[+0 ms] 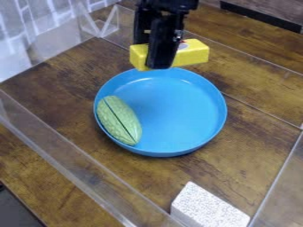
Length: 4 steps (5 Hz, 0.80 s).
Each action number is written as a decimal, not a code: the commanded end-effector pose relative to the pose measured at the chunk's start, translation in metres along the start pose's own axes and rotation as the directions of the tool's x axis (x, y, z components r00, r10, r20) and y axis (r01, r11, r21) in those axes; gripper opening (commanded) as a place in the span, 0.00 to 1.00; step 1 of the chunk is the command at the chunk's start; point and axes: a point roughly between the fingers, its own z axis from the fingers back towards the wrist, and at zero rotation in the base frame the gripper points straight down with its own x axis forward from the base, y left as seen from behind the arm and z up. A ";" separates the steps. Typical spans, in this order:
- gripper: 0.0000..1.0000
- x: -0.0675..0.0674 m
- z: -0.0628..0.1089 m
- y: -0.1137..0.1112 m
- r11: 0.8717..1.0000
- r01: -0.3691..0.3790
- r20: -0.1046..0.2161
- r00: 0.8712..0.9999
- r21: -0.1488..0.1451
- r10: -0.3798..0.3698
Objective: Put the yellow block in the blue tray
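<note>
One yellow block (190, 54) is hanging in the dark gripper (161, 55) at the top of the view, jaws clamping round its middle w/ yellow showing on both sides. It's sitting up by the far rim of the blue tray (178, 111), prob. just above it, tho height's hard to judge from this one angle. Block's lying roughly crosswise, w/ a bit of label showing near the black fingers. Down in the tray, the green ribbed oval (119, 121) is resting against the left side of the pic, its dark lengthwise line facing up. White speckled block (210, 207) is lying outside the tray, near the bottom edge of the view, on the brown wood table (59, 83), apart from everything else.
</note>
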 end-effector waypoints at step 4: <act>0.00 -0.002 0.016 0.003 0.999 0.004 0.072 0.997 0.045 -0.008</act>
